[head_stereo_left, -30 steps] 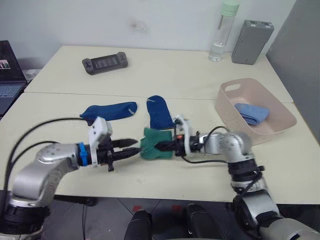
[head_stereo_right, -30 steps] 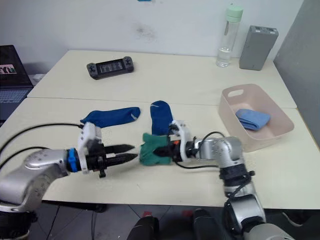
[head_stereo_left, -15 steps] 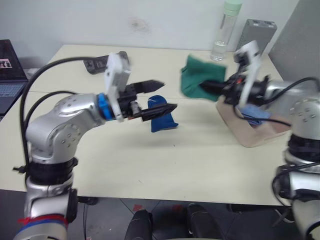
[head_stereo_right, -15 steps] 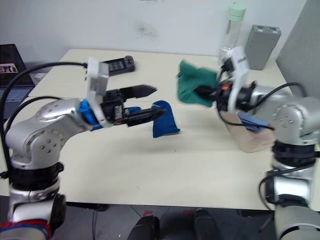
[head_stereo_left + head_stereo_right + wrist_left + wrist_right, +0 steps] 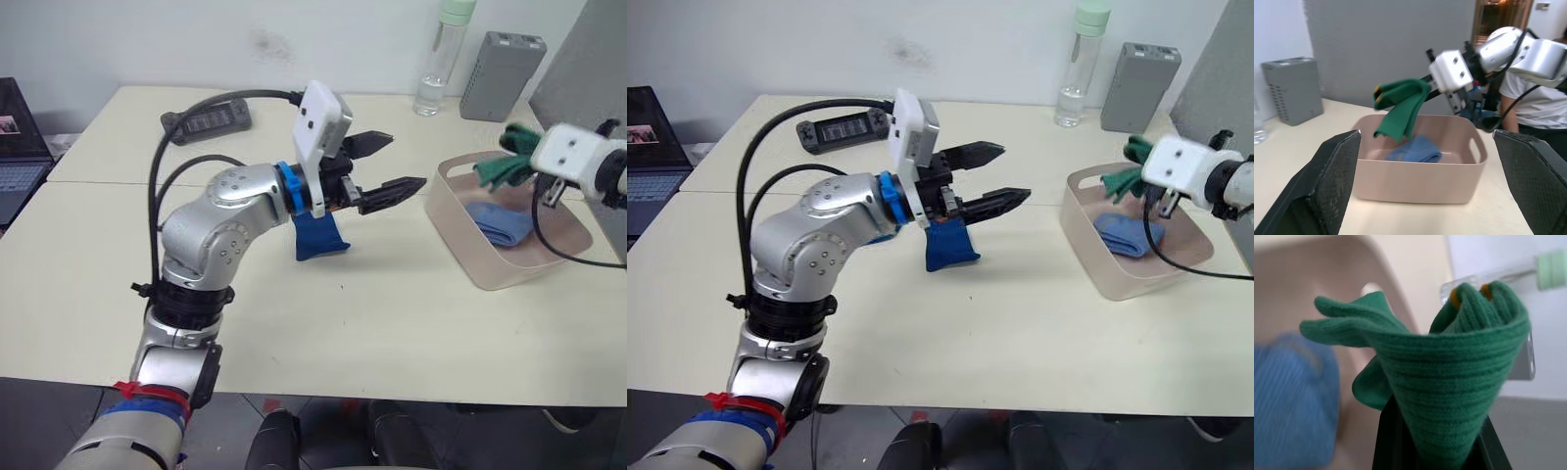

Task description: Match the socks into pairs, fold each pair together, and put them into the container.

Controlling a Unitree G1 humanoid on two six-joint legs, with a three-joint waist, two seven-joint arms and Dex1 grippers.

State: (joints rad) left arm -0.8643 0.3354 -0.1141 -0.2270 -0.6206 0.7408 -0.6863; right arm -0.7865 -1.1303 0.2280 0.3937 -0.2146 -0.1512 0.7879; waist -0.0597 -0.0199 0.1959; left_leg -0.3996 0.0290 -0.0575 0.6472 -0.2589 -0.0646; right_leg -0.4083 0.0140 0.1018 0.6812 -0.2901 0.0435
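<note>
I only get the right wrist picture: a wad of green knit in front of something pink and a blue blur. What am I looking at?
Observer: The right gripper holds the folded green socks in the air above the pale pink container; they are not yet dropped in.
Operator: And the blue blur?
Observer: That is a folded light blue pair lying inside the container.
Operator: What is the other arm doing?
Observer: The left gripper is held up over the table with its fingers open and empty; a dark blue sock lies on the table, partly hidden by that arm.
</note>
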